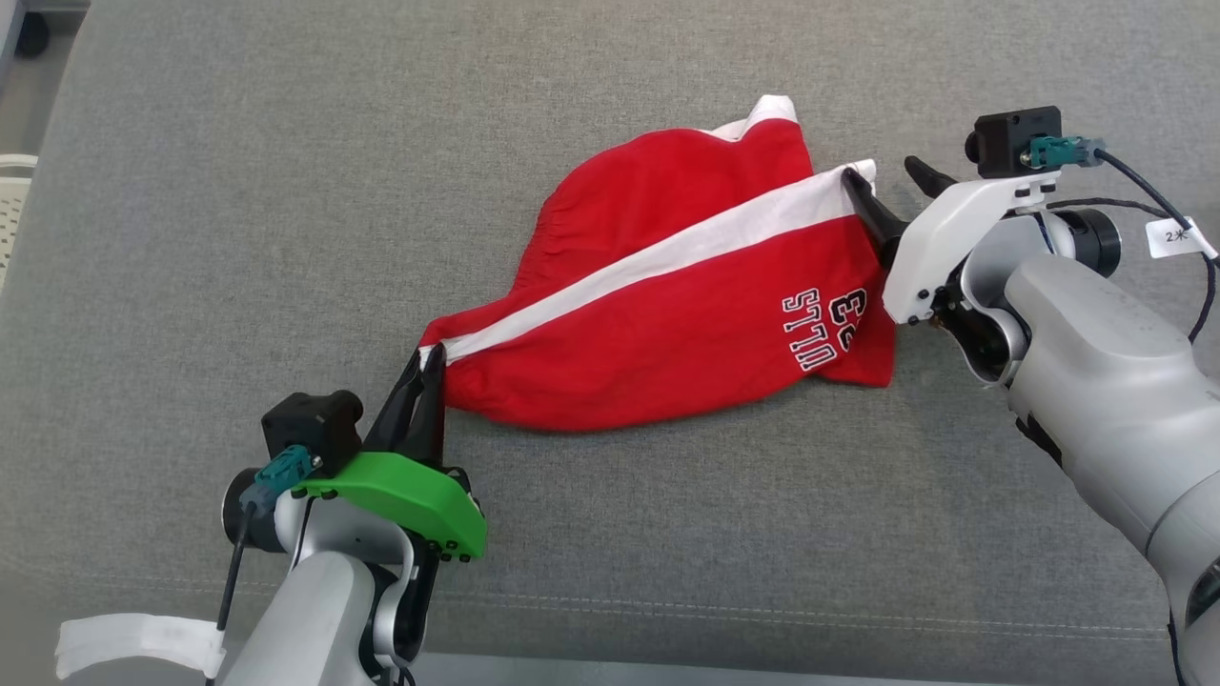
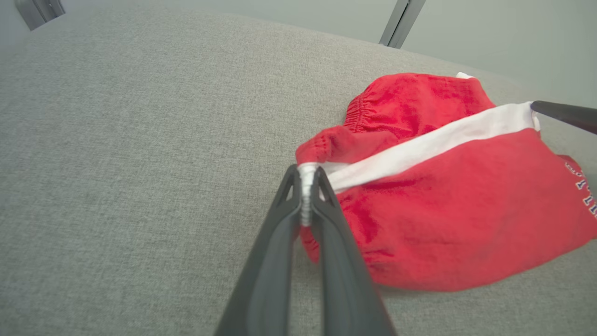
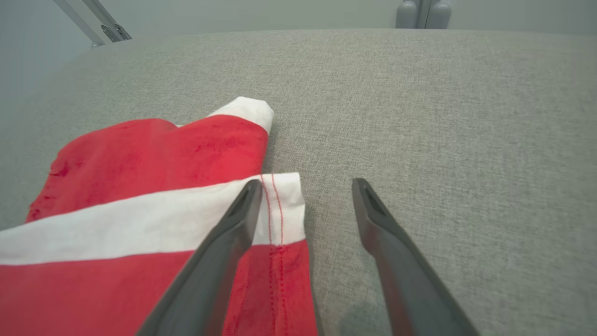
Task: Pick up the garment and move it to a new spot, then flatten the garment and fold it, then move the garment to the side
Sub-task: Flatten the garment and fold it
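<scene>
Lower left, left jaws pinch a corner of the shorts (image 1: pixel 667 324), lying mid-frame on the surface (image 1: pixel 286 191). Right jaws gape at the opposite hem; closing could miss it, bunching cloth.

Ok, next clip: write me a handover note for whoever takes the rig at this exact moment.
Left gripper: shut on the waistband end of the red shorts, at the white stripe.
Right gripper: open; one finger lies over the hem at the stripe's other end, the other over bare grey cushion. It grips nothing.
Shorts: mid-cushion, stripe stretched between the two grippers, the far leg bunched behind.
Done: shorts are laid out on the cushion.
Left: grip the hem, flatten, fold, move aside.
</scene>
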